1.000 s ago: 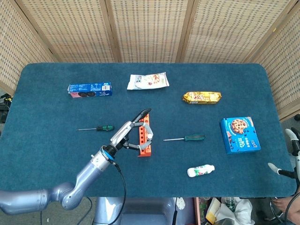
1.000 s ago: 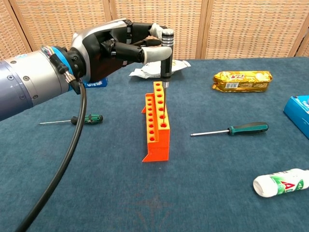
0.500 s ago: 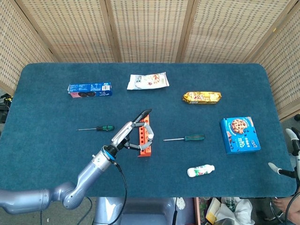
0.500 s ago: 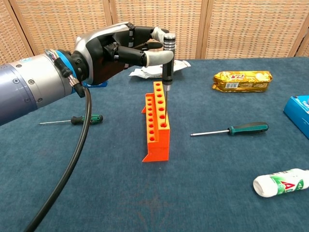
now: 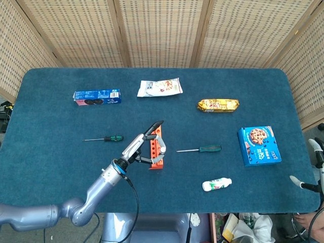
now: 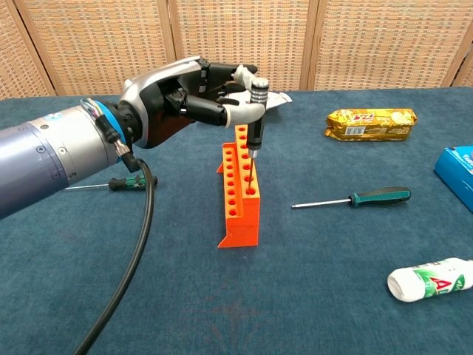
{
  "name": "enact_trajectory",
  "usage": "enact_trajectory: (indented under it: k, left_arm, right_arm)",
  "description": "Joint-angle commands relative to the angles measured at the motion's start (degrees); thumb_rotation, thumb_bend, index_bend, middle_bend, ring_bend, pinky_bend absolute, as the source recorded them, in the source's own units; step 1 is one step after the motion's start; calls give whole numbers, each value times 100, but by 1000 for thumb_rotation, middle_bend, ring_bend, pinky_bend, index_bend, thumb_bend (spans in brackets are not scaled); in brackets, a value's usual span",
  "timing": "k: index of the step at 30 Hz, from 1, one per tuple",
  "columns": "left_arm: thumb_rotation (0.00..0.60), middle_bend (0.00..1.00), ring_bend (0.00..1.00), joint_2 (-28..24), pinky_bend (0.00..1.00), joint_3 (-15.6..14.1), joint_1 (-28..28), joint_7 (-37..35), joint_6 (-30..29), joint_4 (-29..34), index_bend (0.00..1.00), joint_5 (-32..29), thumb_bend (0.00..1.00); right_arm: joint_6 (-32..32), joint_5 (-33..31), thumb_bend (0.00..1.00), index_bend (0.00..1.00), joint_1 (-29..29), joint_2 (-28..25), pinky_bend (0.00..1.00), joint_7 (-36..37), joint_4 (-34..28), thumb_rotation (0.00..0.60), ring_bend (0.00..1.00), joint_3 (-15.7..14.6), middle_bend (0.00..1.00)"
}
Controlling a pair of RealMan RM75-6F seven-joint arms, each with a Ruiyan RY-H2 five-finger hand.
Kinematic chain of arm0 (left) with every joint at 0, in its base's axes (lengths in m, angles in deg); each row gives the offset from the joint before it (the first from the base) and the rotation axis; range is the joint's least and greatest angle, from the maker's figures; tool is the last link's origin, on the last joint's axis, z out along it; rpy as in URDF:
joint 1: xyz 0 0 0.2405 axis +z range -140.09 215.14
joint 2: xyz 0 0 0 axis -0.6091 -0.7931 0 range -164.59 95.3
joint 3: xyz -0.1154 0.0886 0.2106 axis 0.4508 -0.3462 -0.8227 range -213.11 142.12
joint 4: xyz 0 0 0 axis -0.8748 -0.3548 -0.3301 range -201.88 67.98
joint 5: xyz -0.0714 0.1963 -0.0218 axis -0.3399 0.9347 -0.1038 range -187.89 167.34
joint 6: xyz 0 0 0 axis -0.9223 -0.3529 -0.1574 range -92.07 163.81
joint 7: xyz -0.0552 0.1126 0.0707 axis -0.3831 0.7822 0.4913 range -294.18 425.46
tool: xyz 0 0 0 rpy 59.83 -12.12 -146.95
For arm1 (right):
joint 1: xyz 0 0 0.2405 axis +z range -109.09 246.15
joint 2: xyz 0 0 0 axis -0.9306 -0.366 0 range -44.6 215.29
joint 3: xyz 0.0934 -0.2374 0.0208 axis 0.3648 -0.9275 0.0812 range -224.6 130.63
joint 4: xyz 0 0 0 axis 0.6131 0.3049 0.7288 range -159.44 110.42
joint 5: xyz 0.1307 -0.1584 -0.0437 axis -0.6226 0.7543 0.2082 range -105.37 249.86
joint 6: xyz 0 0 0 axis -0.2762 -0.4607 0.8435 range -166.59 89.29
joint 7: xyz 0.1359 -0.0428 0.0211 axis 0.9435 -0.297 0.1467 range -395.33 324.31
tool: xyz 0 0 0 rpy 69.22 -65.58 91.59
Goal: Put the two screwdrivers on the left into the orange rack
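Lower now than a moment ago, the black-handled screwdriver with a silver cap [image 6: 256, 118] has slid deeper into the orange plastic rack with rows of round holes [image 6: 239, 185], and the left hand [image 6: 194, 96] has come down with it. That hand holds the handle between its thumb and fingers, and the thin metal shaft stands upright in a hole on the right row of the rack, near the middle of the chest view. In the head view the same hand [image 5: 143, 144] sits over the rack [image 5: 156, 152], a bit left of the middle. The small green-handled screwdriver [image 5: 104, 138] lies flat on the dark blue cloth table [image 5: 55, 167], left of the rack and apart from it. A longer green-handled screwdriver [image 5: 200, 149] lies to the right of the rack. A blue cookie box [image 5: 258, 145] sits at the right, a white bottle with a green label [image 5: 216, 184] lies below it to the left, and a gold snack pack [image 5: 217, 105] lies above. The right hand [image 5: 315, 164] shows only partly at the far right edge, and I cannot tell how its fingers lie.
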Motion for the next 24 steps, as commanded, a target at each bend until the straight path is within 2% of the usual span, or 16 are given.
enact_trajectory:
  k: [1,24]
  left_arm:
    - [600,0,0,70,0,-37,-3,55,-10,-80,667,12,442]
    - [600,0,0,506,0,-203,89,-237,24,-692,667,178,443]
  right_arm:
    - [-4,-1,0,0,2,-1,0,7,2,600,0,1,0]
    - [-66,-16,0,0,25,-19,0,96,40,600,0,8,0]
